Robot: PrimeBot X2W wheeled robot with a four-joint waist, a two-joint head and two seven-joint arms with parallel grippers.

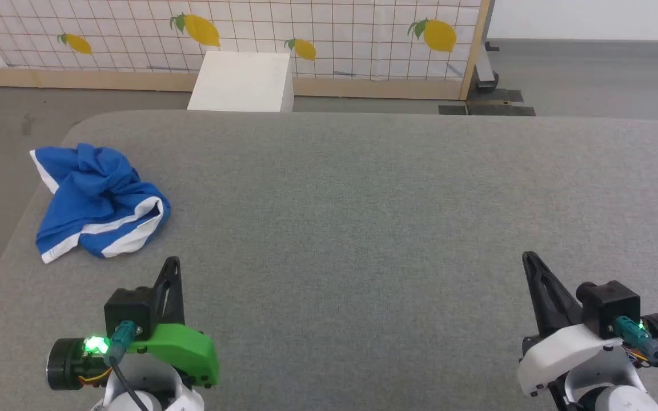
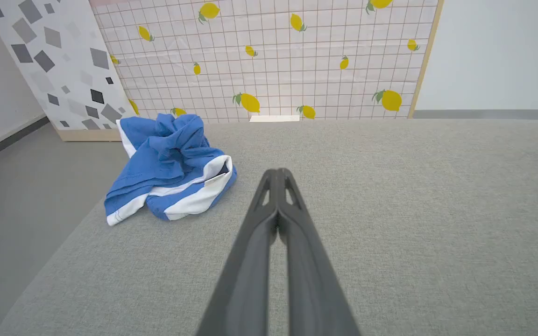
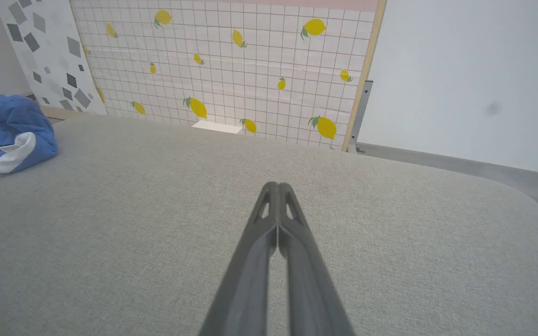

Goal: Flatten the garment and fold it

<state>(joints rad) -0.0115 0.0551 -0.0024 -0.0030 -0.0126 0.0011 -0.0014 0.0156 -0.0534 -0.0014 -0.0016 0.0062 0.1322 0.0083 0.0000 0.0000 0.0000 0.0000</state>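
The garment (image 1: 97,200) is a crumpled heap of bright blue fabric with white stripe trim, lying near the left edge of the grey table (image 1: 363,228). It also appears in the left wrist view as the garment (image 2: 171,170), and at the far left of the right wrist view as the garment (image 3: 12,135). My left gripper (image 1: 175,261) is shut and empty, a short way right of and nearer than the heap. My right gripper (image 1: 529,257) is shut and empty at the lower right, far from the fabric. Both pairs of fingers meet at the tips: left gripper (image 2: 278,171), right gripper (image 3: 277,185).
A white box (image 1: 243,81) stands on the floor behind the table's far edge. A lemon-print grid panel (image 1: 249,34) with a wooden frame runs along the back. A grey speckled panel (image 2: 54,60) leans at the left. The table's left edge lies close to the garment.
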